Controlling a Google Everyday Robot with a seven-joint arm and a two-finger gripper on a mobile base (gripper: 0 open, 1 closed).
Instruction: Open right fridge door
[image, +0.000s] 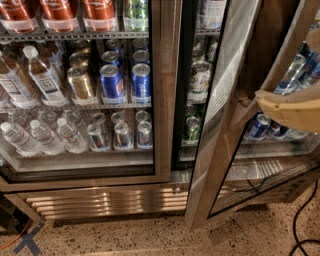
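Note:
The right fridge door (214, 145) stands swung out toward me, its wide brushed-steel frame running diagonally from top centre down to the floor. Its glass pane and dark inner edge lie to the right of that frame. My gripper (286, 107) shows as a beige shape coming in from the right edge at mid height, its tip close to the door's inner side. Whether it touches the door cannot be made out. Behind the open door, blue cans (199, 80) sit on the exposed shelves.
The left glass door (165, 100) is closed over water bottles (45, 77) and cans (112, 82). A steel vent grille (110, 200) runs along the fridge base. A black cable (300, 232) lies on the speckled floor at right, a blue tape cross (27, 243) at bottom left.

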